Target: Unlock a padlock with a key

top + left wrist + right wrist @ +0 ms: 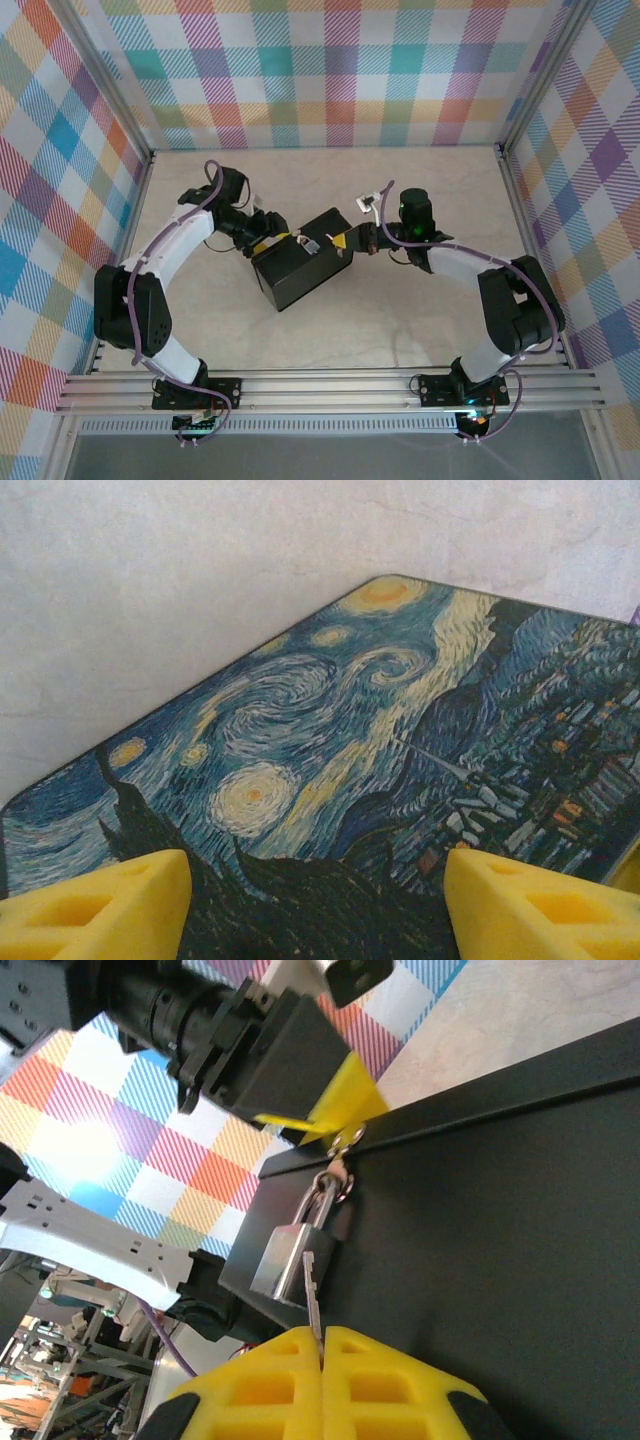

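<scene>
The key is pinched by its head between the closed yellow fingertips of the right gripper, with the blade pointing up toward the padlock. The padlock is seen hanging from the hasp on the dark side of the tin box, its shackle closed through the loop. The blade's tip is just short of the lock body. It is judged not to be in the keyway, though the keyhole itself cannot be made out.

From above, the right gripper is placed just beside the padlock, and the tin box is flanked by the left gripper. In the left wrist view, the left gripper is held with its fingers apart over the starry-night lid. Whether the lid is touched cannot be told.

The key is judged picked up and brought close. Aligning, inserting, turning and releasing the shackle are left.
</scene>
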Tool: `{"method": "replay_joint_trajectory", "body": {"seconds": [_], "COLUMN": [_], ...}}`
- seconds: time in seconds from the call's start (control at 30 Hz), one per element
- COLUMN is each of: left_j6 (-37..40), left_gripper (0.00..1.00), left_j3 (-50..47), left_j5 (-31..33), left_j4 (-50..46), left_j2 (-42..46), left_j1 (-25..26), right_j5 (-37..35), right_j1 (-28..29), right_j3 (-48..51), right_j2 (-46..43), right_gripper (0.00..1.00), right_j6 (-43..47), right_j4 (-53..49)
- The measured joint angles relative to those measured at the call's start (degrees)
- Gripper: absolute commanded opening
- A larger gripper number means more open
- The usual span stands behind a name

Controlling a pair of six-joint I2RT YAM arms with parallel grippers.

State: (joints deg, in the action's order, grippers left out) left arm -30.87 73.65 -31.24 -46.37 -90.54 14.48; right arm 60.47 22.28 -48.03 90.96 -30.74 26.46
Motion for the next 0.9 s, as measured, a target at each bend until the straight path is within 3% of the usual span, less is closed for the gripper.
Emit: {"method": "replay_joint_trajectory", "body": {"seconds": [0.17,0.3,0.53,0.77,0.9], "left_j6": [-0.9,4.9,27.3,55.5,71.4], "left_gripper": [0.67,0.69,0.72,0.82,0.82], "left_j3": [0.3,6.3,21.5,34.7,35.4], "left_j5": [0.3,3.9,4.4,-7.5,-13.7], "left_j4": [-1.4,-6.2,-7.2,-9.9,-14.0], "left_j2": [2.4,1.5,-1.9,-8.1,-8.5], "left_j1": [0.0,-0.2,-0.4,0.2,1.7], "right_j5": [0.5,0.7,1.7,4.1,4.7], "right_j1": [-0.6,-0.6,-0.6,-0.6,-0.6], "right_j3": [-1.1,-1.0,0.2,2.4,3.9], "right_j2": [-0.9,-4.3,-13.6,-16.2,-16.9], "right_gripper": [0.02,0.03,0.06,0.07,0.07], "right_j6": [0.4,0.6,1.7,3.0,2.3], "right_j4": [-6.7,-11.9,-18.8,-26.0,-27.5]}}
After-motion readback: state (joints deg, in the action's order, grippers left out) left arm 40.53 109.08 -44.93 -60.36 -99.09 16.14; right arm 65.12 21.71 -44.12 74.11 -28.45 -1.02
